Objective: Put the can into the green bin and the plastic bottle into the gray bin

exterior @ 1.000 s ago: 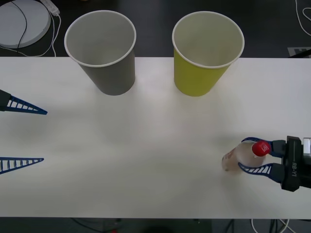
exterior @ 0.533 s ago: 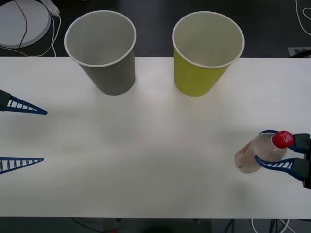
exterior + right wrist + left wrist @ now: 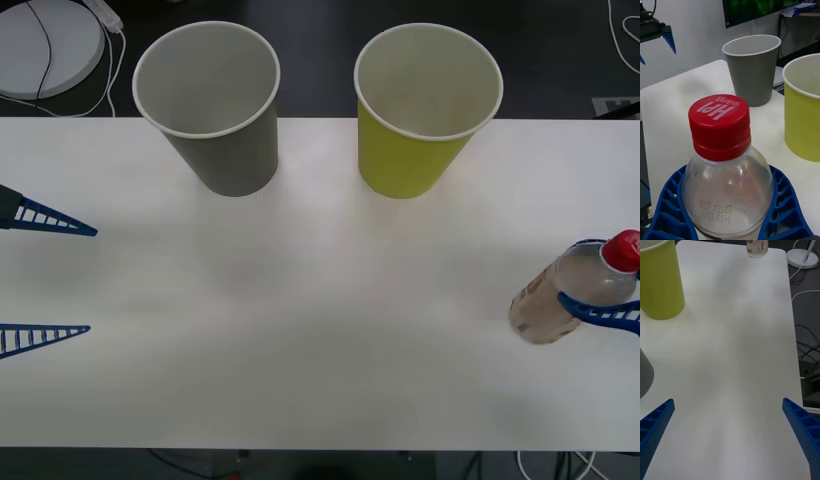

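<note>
My right gripper [image 3: 598,285] pinching the plastic bottle [image 3: 565,295] at the table's [image 3: 320,300] four o'clock edge, gray bin [image 3: 215,105] at eleven, green bin [image 3: 420,105] at one, left gripper [image 3: 60,280] spread at nine

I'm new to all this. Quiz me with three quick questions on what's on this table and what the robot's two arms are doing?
1. True or false: the plastic bottle lies inside the gray bin.
2. Which holds the bottle: A) left gripper, B) right gripper, C) nothing?
3. Fill in: seen from the front, the cup nearer the bottle is the ____ bin.

Key
1. False. It is at the table's right edge, tilted, outside both cups.
2. B. Its blue jaws hug the bottle below the red cap; the left gripper waits open at the left edge.
3. Green.
</note>
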